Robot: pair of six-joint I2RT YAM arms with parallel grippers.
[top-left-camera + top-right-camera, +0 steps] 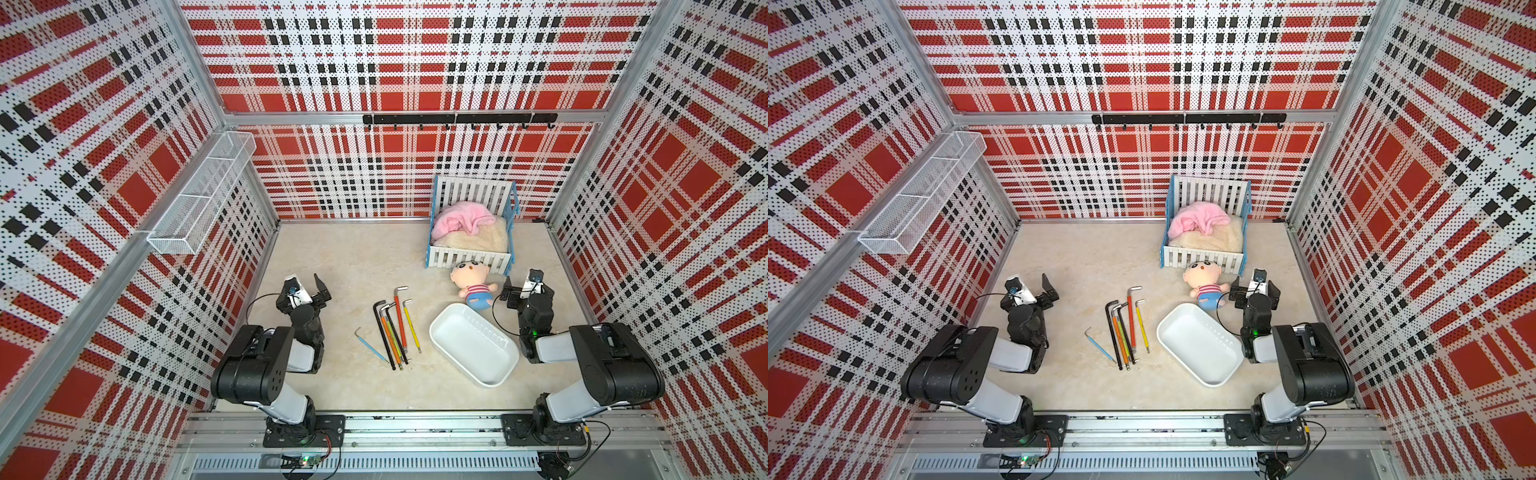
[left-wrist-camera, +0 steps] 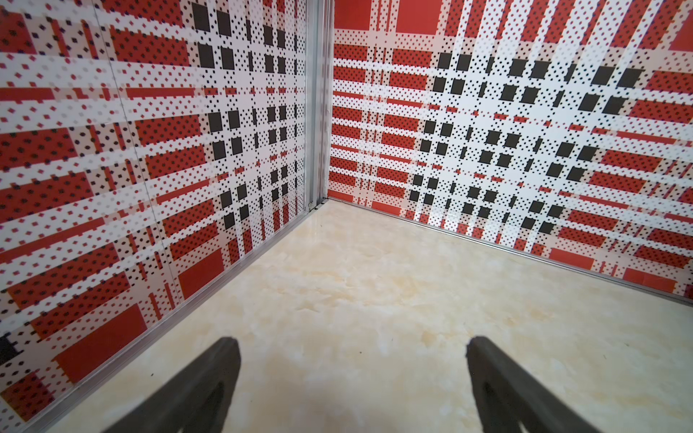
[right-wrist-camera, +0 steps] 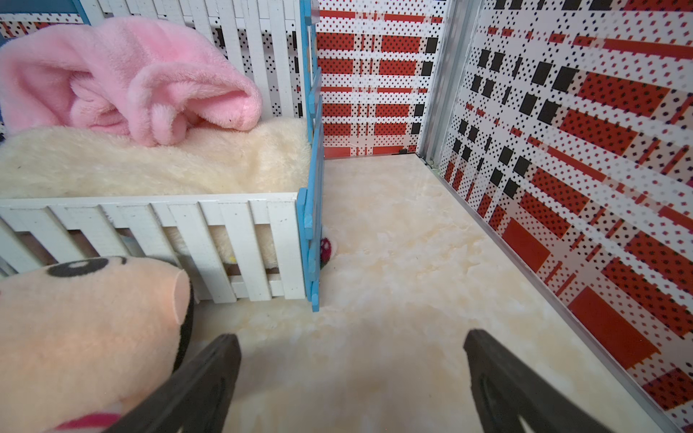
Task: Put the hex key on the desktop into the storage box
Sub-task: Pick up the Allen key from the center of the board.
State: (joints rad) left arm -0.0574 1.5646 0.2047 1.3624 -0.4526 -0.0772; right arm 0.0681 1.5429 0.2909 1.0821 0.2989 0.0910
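Note:
Several hex keys [image 1: 392, 332] [image 1: 1124, 332] lie side by side on the beige desktop [image 1: 353, 257], mid-table: black, orange, green, red and yellow ones. A thin blue hex key [image 1: 371, 346] lies apart to their left. The storage box [image 1: 469, 347] [image 1: 1198, 345], a shallow white tray with nothing in it, sits just right of them. My left gripper [image 1: 307, 286] [image 2: 348, 345] hovers open over bare desktop near the left wall. My right gripper [image 1: 528, 286] [image 3: 350, 341] is open beside the doll, beyond the box. Neither holds anything.
A white-slatted toy crib [image 1: 469, 257] [image 3: 150, 225] with a pink blanket stands at the back right. A plush doll [image 1: 471, 284] [image 3: 82, 318] lies in front of it, close to the right gripper. A wire-mesh basket [image 1: 199, 195] hangs on the left wall, and a black hook rail [image 1: 457, 119] on the back wall.

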